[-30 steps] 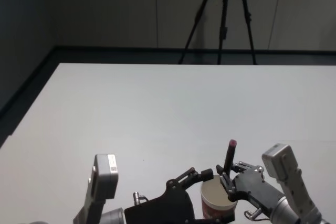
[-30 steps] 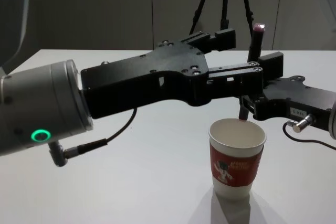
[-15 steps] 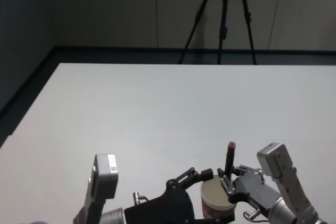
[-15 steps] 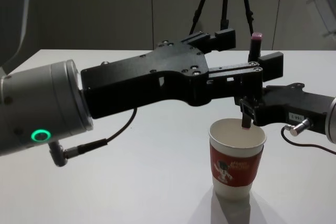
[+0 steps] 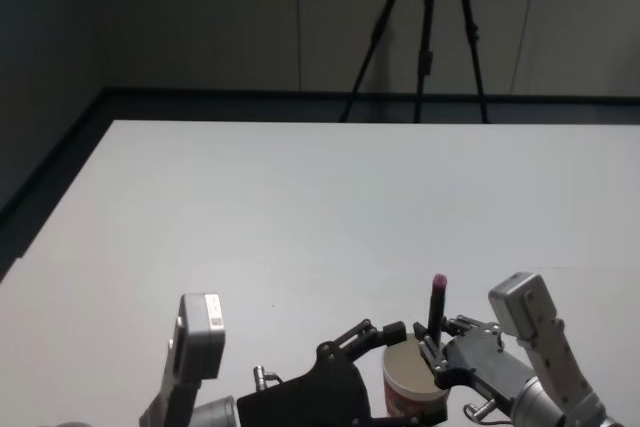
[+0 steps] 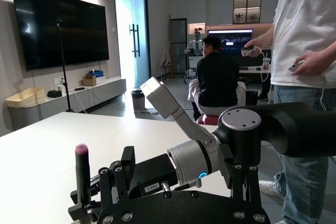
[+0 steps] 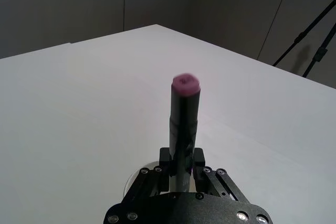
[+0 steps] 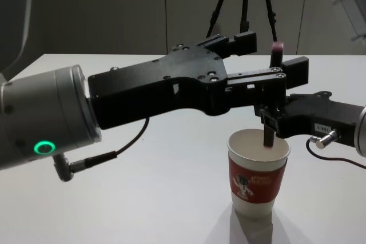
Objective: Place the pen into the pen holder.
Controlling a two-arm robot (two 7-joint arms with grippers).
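Cup nearest me: the pen holder (image 8: 258, 172) stood upright on the white table (image 5: 280, 217), close in front of the robot's body. I read the pen (image 8: 275, 55) as upright too, its long axis close to vertical and the pink cap on top. Its lower tip dipped just inside the holder's mouth, below the rim.

The right gripper (image 5: 432, 345) reached in from the right, roughly level and just above the rim. Its fingers were clamped on the pen's lower half, so the cap end stood well clear above them and only the short tip showed beneath.

The left gripper (image 8: 271, 51) stretched across from the left at about the same height, beside the holder, with its fingers spread and holding nothing.

Beyond the table's far edge I saw a black tripod (image 5: 425, 37) against the wall.
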